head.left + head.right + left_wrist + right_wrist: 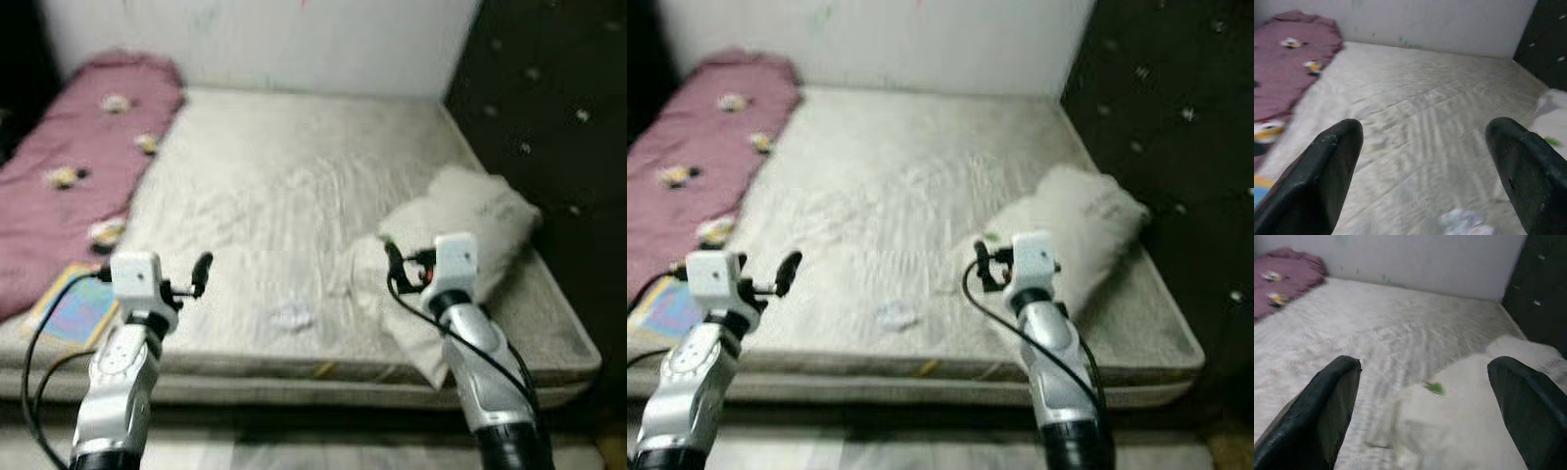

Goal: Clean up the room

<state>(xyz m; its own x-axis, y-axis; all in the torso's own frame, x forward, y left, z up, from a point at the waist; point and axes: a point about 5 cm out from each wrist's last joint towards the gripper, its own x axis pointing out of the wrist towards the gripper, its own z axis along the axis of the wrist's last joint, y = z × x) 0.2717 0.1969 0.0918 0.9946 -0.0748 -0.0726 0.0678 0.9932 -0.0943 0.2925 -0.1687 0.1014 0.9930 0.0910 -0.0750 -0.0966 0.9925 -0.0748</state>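
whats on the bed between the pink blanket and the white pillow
Mostly bare, wrinkled sheet. In the left eye view the only thing between the pink blanket and the white pillow is a small crumpled white scrap near the front edge.

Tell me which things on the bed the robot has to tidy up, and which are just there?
To tidy, probably:
crumpled white scrap
white pillow
colourful book

Just there:
mattress
pink blanket
dark wall

Left gripper and right gripper hover open above the bed.
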